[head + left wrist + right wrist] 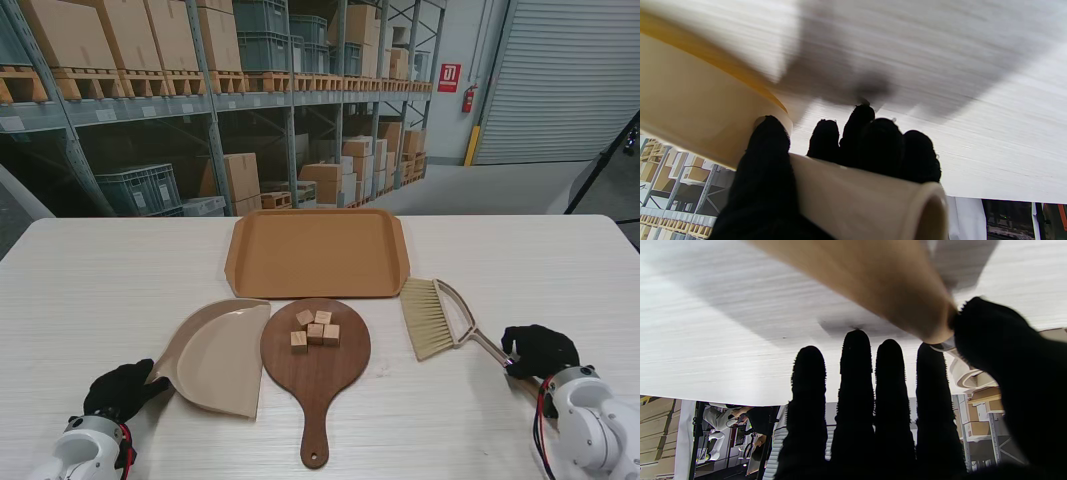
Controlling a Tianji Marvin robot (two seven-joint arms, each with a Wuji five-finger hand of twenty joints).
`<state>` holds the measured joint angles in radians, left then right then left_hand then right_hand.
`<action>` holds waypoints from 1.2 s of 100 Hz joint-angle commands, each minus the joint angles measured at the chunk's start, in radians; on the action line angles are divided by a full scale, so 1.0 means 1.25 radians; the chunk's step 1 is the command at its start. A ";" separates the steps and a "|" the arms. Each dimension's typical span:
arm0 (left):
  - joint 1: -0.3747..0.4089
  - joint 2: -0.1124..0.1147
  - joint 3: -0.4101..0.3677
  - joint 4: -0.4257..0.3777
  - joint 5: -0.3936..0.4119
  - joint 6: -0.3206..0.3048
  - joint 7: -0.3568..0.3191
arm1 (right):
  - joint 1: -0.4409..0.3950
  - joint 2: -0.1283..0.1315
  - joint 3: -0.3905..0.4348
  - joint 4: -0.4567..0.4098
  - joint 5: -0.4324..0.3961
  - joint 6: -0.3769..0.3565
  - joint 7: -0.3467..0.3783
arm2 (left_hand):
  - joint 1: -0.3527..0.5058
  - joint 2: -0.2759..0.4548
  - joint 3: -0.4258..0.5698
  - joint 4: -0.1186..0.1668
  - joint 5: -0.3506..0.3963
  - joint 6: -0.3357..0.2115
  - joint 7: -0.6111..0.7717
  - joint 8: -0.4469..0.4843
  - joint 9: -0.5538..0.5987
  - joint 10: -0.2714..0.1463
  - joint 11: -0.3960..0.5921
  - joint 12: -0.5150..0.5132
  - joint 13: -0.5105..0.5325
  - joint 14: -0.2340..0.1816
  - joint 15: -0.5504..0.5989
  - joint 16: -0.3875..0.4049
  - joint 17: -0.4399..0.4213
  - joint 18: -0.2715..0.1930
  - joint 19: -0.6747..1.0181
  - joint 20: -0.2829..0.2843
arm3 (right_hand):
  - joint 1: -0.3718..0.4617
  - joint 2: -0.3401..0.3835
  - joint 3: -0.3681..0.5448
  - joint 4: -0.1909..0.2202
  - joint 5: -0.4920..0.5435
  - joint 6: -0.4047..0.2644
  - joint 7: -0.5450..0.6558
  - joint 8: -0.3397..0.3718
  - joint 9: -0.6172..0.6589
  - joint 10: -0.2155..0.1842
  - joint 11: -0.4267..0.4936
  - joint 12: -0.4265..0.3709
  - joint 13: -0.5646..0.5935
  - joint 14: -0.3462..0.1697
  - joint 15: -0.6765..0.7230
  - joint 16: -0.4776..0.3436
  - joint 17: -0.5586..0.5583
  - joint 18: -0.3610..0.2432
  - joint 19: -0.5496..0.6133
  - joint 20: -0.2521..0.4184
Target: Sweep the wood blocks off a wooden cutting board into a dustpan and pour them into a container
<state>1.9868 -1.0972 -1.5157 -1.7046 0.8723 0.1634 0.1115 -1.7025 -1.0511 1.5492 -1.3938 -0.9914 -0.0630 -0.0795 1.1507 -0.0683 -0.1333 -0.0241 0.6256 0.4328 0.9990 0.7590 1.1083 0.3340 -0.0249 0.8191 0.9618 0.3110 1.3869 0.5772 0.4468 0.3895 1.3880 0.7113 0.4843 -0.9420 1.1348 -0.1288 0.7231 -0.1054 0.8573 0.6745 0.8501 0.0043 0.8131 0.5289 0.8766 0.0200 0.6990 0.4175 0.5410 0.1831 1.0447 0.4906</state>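
Note:
Several small wood blocks [315,329] lie on the round part of a dark wooden cutting board [318,375]. A beige dustpan [222,352] lies to its left, mouth toward the board. My left hand [120,388] is shut on the dustpan's handle [857,196], thumb [766,150] on one side and curled fingers [873,143] on the other. A brush [430,318] lies right of the board. My right hand [538,350] sits over the end of the brush handle [890,283], fingers [857,390] straight and thumb [1007,350] touching the handle. A tan tray [317,252] lies beyond the board.
The white table's front edge [420,470] is close to both hands. The cutting board's handle [315,440] points toward me between the two arms. Warehouse shelving stands behind the table.

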 commanded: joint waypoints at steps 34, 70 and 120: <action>0.004 -0.002 0.004 -0.002 -0.004 0.007 -0.018 | -0.036 0.000 0.039 -0.053 -0.021 -0.006 0.038 | 0.079 0.113 0.092 0.005 0.099 -0.007 0.029 -0.002 0.068 -0.272 1.187 -0.009 0.067 -0.223 0.007 -0.003 0.004 -0.018 0.054 0.021 | -0.051 0.012 0.014 0.014 -0.049 0.013 -0.047 -0.034 -0.039 0.009 -0.024 -0.016 -0.024 0.012 -0.041 -0.017 -0.039 0.016 -0.001 -0.025; 0.004 -0.004 0.006 0.004 -0.009 0.007 -0.008 | -0.110 -0.003 0.073 -0.128 -0.065 0.023 0.042 | 0.079 0.113 0.092 0.005 0.099 -0.007 0.029 -0.003 0.068 -0.272 1.185 -0.010 0.066 -0.219 0.002 -0.005 0.003 -0.017 0.053 0.021 | -0.105 0.022 -0.041 0.016 -0.056 0.092 -0.114 -0.041 -0.068 0.058 -0.029 -0.008 -0.036 0.052 -0.048 -0.013 -0.003 0.033 0.002 -0.018; 0.008 -0.007 0.007 0.006 -0.015 0.013 0.002 | -0.096 0.001 0.028 -0.082 -0.119 0.073 -0.006 | 0.078 0.113 0.092 0.005 0.099 -0.008 0.027 -0.005 0.068 -0.271 1.178 -0.012 0.065 -0.218 -0.004 -0.005 0.001 -0.018 0.052 0.021 | -0.120 0.022 0.006 0.031 -0.030 0.114 -0.007 0.027 -0.037 0.051 0.090 0.029 -0.012 0.066 0.081 0.022 0.085 0.019 0.057 -0.036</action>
<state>1.9873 -1.0999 -1.5095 -1.7015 0.8551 0.1752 0.1333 -1.8183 -1.0489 1.5890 -1.5111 -1.1386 0.0217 -0.0982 1.1507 -0.0737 -0.1333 -0.0241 0.6348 0.4328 0.9891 0.7590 1.1107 0.3351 -0.0331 0.8274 0.9624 0.3114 1.3790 0.5759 0.4468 0.3896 1.3880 0.7113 0.3701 -0.9177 1.0821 -0.1255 0.6638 0.0183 0.8194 0.6863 0.7970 0.0644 0.8856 0.5426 0.8369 0.0840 0.7634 0.4189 0.6209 0.1901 1.0696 0.4645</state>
